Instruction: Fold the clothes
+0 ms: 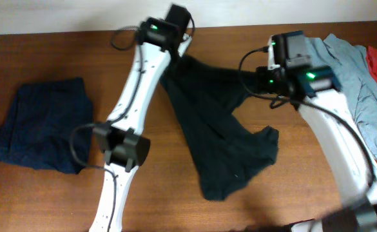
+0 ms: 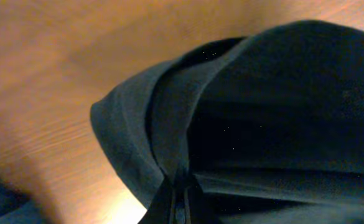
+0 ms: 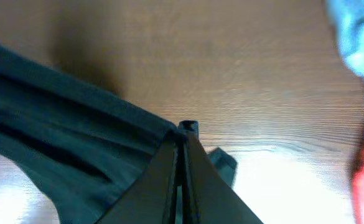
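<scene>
You have both jaws pinched shut on the T-shirt [image 1: 220, 135], which stretches between them and trails away in a rumpled heap. No fold is made yet, so I judge that flattening and every fold are left. The wooden tabletop [image 1: 46, 58] shows bare wood beside the heap, with a navy garment [image 1: 43, 125] well outside the left jaws and a grey-blue shirt [image 1: 356, 71] just outside the right.

Table [image 1: 40, 51] of brown wood, grain visible, smooth with a soft sheen; black T-shirt [image 1: 220, 142] of matt soft cloth, creased; dark navy garment [image 1: 43, 125] of matt cloth; grey-blue shirt [image 1: 359, 77] of thin rumpled cloth; left arm [image 1: 133, 90] and right arm [image 1: 336, 138] in smooth white casing with black housings.
</scene>
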`<control>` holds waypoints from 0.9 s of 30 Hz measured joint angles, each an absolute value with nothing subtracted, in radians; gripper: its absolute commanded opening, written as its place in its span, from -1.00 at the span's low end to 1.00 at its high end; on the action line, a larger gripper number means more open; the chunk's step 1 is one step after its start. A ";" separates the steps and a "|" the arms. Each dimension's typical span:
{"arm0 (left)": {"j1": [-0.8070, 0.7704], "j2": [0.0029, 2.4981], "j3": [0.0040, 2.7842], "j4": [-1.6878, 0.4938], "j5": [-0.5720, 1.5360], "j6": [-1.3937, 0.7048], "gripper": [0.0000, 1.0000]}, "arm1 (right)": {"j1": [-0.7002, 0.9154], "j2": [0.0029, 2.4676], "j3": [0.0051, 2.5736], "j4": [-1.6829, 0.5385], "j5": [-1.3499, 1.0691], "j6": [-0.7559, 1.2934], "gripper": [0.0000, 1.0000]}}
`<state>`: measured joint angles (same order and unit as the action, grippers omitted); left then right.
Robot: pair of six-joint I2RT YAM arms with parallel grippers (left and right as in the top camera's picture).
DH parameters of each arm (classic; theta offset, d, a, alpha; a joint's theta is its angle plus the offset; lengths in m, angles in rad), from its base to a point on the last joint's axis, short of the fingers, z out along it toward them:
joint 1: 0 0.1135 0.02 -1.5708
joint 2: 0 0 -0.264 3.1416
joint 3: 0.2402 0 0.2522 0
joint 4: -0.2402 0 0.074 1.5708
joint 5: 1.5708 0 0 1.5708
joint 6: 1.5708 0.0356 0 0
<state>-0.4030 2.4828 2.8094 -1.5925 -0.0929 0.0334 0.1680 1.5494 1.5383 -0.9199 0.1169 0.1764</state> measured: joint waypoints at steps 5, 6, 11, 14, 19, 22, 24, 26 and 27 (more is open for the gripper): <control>-0.387 2.295 2.869 -1.650 -0.122 0.042 -0.99 | 0.164 1.340 1.628 -1.013 0.229 0.176 -0.92; -0.372 2.255 2.871 -1.654 -0.132 0.044 -0.99 | 0.160 1.285 1.649 -1.033 0.255 0.176 -0.92; -0.359 2.091 2.871 -1.657 -0.136 0.064 -0.99 | 0.162 1.153 1.679 -1.055 0.271 0.176 -0.92; -0.363 1.982 2.871 -1.658 -0.128 0.067 -0.99 | 0.162 1.077 1.679 -1.060 0.265 0.175 -0.92; -0.363 1.811 2.871 -1.659 -0.062 0.071 -0.99 | 0.163 0.962 1.702 -1.065 0.237 0.175 -0.91; -0.363 1.710 2.872 -1.661 -0.010 0.086 -0.99 | 0.162 0.907 1.754 -1.064 0.194 0.176 -0.92; -0.363 1.664 2.874 -1.661 0.006 0.090 -0.99 | 0.162 0.886 1.776 -1.063 0.172 0.175 -0.92; -0.363 1.639 2.879 -1.660 0.012 0.097 -0.98 | 0.162 0.886 1.782 -1.063 0.159 0.176 -0.92; -0.363 1.638 2.879 -1.657 0.011 0.098 -0.98 | 0.162 0.890 1.782 -1.063 0.158 0.176 -0.92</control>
<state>-0.3634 1.6379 2.8792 -1.6573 0.0113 0.0982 0.1623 0.8902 1.7821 -1.0634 0.1577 0.1761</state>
